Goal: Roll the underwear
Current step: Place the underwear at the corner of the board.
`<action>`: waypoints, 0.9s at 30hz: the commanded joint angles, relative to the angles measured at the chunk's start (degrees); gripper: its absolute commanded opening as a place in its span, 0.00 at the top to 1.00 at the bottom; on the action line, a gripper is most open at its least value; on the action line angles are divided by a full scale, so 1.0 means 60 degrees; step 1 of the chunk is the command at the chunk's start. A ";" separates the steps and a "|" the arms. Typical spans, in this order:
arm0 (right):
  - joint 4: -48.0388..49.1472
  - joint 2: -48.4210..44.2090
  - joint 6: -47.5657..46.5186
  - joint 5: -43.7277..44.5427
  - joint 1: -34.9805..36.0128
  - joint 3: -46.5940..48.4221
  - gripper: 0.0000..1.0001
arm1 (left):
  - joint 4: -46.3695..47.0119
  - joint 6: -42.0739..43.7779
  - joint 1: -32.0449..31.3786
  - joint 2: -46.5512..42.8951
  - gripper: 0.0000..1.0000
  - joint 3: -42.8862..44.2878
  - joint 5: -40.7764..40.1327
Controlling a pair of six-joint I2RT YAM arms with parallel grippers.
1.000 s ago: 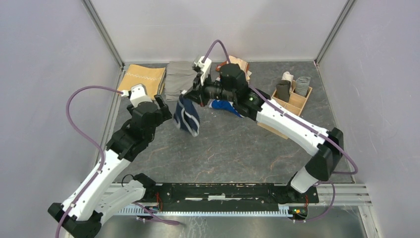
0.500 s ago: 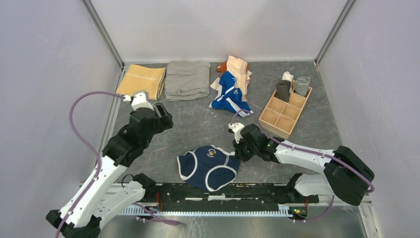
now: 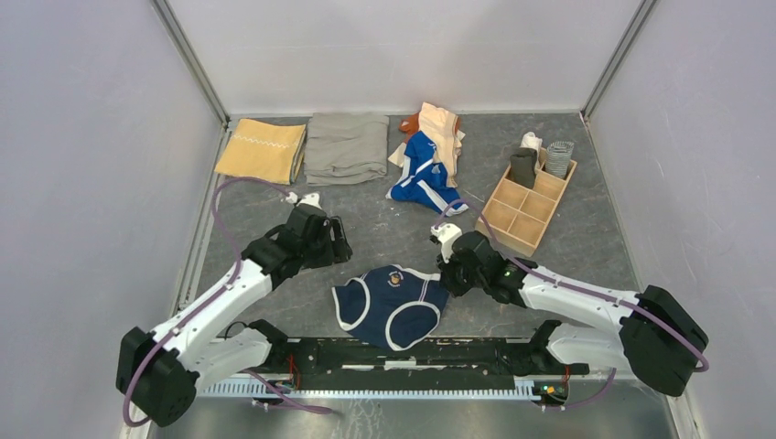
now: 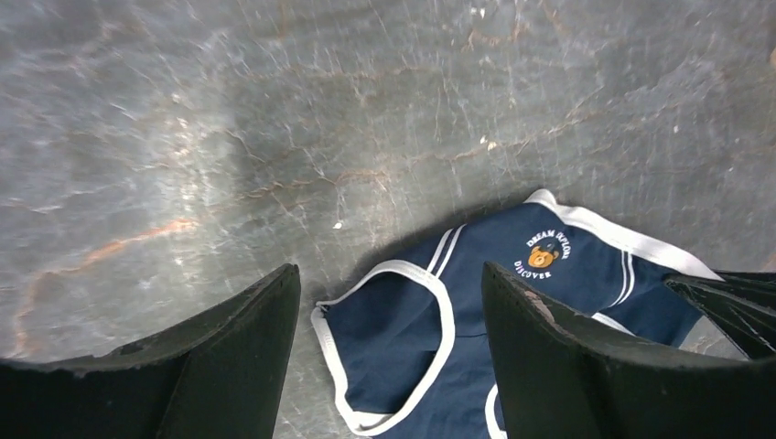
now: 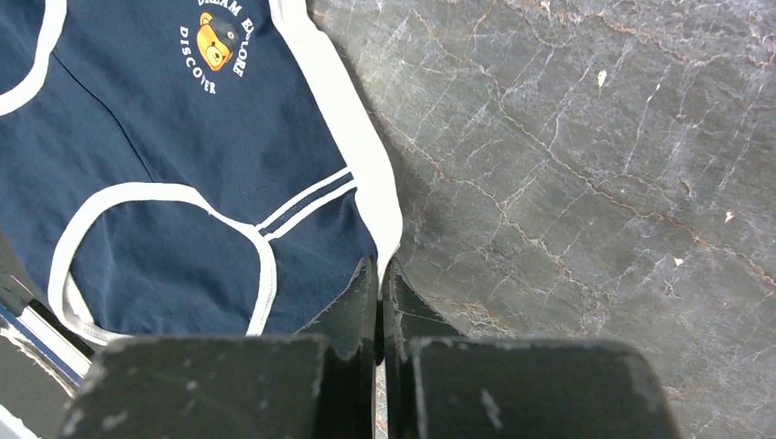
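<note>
The navy underwear with white trim (image 3: 389,302) lies spread flat near the table's front edge, bear logo up. It also shows in the left wrist view (image 4: 430,338) and the right wrist view (image 5: 183,165). My right gripper (image 3: 447,276) is low at its right side, shut on the corner of the white waistband (image 5: 380,265). My left gripper (image 3: 337,245) is open and empty, hovering just left of and behind the briefs; its jaws frame the left leg opening (image 4: 389,274).
A pile of bright blue and peach pieces (image 3: 425,160) lies at the back centre. A folded mustard cloth (image 3: 261,146) and a grey-khaki cloth (image 3: 346,146) lie at the back left. A wooden divided box (image 3: 512,219) with rolled items (image 3: 523,167) stands at the right.
My right gripper carried the navy briefs from the back down to the front and laid them flat. My left arm has since swung down and right toward them.
</note>
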 commanded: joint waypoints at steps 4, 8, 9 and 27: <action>0.0362 -0.0473 0.0025 0.0015 0.0010 -0.0424 1.00 | 0.1840 -0.0829 -0.0318 0.1113 0.21 -0.0794 0.1373; 0.0652 -0.0634 0.0277 -0.0157 0.0005 -0.0676 1.00 | 0.2234 -0.0792 -0.0739 0.1551 0.21 -0.1123 0.1353; 0.0727 -0.0659 0.0314 -0.0272 0.0005 -0.0713 1.00 | 0.2355 -0.0793 -0.0855 0.1687 0.21 -0.1175 0.1356; 0.1258 -0.0616 0.0282 -0.0299 0.0065 -0.0416 1.00 | 0.3582 -0.0852 -0.1829 0.3210 0.68 -0.1695 0.0895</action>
